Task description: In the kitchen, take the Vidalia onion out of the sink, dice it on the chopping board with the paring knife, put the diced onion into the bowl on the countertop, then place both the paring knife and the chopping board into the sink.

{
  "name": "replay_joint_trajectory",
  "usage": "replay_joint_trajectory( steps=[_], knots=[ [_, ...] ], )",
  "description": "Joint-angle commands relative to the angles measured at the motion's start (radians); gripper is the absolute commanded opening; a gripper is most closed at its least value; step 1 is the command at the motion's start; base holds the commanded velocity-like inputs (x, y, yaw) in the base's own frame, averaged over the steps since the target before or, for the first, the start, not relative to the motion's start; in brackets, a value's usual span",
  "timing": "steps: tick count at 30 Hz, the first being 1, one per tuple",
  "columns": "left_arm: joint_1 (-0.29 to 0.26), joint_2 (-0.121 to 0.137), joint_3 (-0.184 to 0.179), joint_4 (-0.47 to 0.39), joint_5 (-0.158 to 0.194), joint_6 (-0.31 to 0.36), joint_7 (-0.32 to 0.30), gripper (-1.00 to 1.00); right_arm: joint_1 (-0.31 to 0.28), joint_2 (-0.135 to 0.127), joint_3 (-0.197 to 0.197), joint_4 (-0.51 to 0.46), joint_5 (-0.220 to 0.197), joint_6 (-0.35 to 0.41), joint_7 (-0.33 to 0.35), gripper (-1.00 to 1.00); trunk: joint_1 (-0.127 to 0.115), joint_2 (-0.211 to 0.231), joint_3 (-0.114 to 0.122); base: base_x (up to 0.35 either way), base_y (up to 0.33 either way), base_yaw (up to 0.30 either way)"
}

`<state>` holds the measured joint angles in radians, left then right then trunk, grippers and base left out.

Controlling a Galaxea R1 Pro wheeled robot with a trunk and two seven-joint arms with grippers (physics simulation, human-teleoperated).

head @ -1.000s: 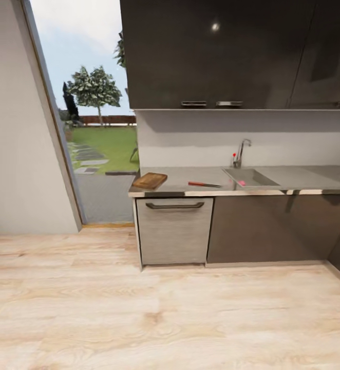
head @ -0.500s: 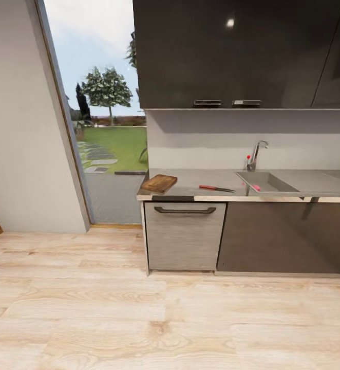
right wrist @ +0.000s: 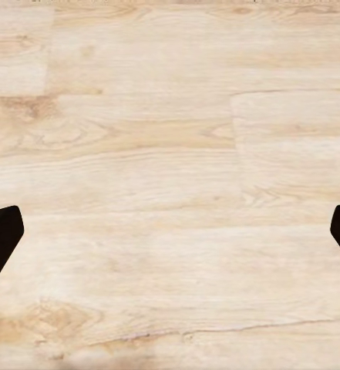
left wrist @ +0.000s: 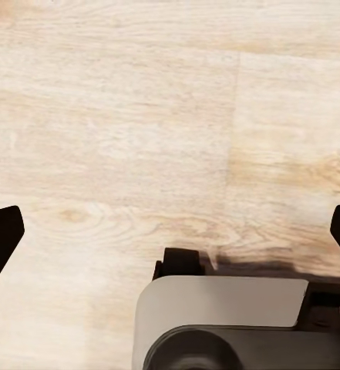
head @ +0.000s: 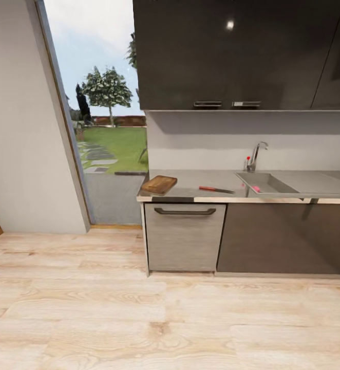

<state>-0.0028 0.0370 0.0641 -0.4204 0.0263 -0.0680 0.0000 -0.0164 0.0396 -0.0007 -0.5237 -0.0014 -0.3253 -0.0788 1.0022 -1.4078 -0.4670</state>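
Pale wood planks of the floor lie between you and the kitchen unit, so you are well apart from everything the task needs. On the grey, shiny countertop the chopping board rests at the left end, a dark-brown rectangle with rounded corners and visible grain; the paring knife lies flat between it and the sink, its red handle toward the board. The Vidalia onion is a small pink spot at the near wall of the steel basin, below the chrome tap. In both wrist views you look down at the floor, and the left gripper and the right gripper each have their dark fingertips far apart at the picture edges, released and holding nothing. I judge the main risk to be the approach: if you drive in too fast or at an angle, the base may hit the dark cabinets or the drawer front with the handle. The onion is round and smooth, so it may roll away in the basin if one finger pushes it first.
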Motion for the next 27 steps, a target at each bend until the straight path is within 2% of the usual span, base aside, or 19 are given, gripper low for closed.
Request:
replay_joint_trajectory(
  steps=[1, 27],
  knots=[
    [0.0, 0.0, 0.001, 0.0, 0.003, -0.003, 0.0, 1.0, -0.001, 0.0, 0.0, 0.001, 0.0, -0.003, -0.003, 1.0, -0.004, 0.007, 0.002, 0.0, 0.0, 0.0],
    [0.0, 0.0, 0.0, 0.0, 0.003, -0.003, 0.0, 1.0, -0.001, 0.001, 0.0, 0.001, 0.0, -0.004, -0.004, 1.0, -0.104, 0.189, 0.084, 0.0, 0.0, 0.0]
  ],
)
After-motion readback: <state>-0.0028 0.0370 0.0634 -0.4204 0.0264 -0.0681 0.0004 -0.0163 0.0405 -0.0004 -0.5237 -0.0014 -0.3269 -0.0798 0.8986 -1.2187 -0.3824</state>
